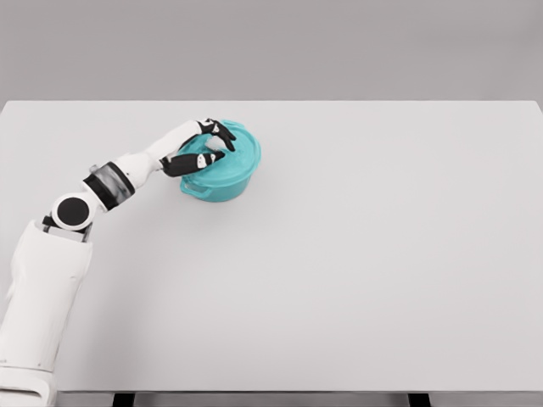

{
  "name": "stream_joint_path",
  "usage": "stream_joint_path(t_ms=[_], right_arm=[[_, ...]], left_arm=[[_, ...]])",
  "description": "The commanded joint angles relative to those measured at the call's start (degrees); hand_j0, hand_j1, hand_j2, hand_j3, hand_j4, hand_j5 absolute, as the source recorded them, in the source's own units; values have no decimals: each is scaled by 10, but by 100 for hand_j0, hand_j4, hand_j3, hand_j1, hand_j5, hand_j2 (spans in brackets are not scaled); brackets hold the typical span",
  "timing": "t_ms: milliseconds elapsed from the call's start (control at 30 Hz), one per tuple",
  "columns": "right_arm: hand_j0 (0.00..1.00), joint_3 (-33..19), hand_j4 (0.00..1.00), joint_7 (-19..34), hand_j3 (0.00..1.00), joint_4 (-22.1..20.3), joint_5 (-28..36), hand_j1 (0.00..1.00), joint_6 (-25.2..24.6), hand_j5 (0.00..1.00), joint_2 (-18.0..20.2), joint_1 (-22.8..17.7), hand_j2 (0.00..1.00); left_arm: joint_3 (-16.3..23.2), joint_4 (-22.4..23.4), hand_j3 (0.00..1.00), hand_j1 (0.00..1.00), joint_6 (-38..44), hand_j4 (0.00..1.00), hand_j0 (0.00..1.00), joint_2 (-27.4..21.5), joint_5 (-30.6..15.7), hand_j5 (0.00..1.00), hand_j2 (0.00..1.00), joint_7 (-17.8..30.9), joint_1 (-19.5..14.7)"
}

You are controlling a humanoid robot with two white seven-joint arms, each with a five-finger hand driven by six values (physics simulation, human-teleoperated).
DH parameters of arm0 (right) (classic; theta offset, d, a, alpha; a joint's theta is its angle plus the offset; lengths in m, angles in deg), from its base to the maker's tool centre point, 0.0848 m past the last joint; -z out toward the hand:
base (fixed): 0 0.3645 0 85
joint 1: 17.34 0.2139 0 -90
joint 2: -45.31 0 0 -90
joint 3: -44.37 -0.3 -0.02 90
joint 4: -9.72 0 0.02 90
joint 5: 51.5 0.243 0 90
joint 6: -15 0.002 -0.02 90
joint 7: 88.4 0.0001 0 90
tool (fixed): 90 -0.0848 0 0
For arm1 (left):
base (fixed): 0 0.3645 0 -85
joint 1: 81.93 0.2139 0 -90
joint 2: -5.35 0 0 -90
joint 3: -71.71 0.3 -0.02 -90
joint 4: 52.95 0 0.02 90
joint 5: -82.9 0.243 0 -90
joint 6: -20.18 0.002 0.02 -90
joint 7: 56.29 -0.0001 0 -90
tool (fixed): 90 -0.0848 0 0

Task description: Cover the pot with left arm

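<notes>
A teal pot [219, 182] stands on the white table [356, 254], left of the middle and toward the back. Its teal lid [241, 153] lies on top of it and looks level with the rim. My left hand [208, 146] reaches in from the lower left and rests over the lid's left half. Its black fingers [222, 130] are curled around the middle of the lid, where the pale knob shows between them. The pot's left rim is partly covered by the hand. The right arm does not show.
My left forearm [127, 174] stretches low over the table from the shoulder at the lower left. The table's far edge [271, 102] runs just behind the pot.
</notes>
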Motion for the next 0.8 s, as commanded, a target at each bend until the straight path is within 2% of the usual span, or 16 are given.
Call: stream_joint_path(t_ms=[0,400,767], right_arm=[[100,0,100,0,100,0,0,100,0,100,0,0,100],[100,0,100,0,100,0,0,100,0,100,0,1,100],[100,0,100,0,100,0,0,100,0,100,0,0,100]], left_arm=[[1,4,42,42,1,42,42,2,-1,42,42,0,0],[1,39,42,42,0,42,42,1,-1,42,42,0,-13],[0,41,43,43,0,43,43,-1,-1,43,43,0,-18]])
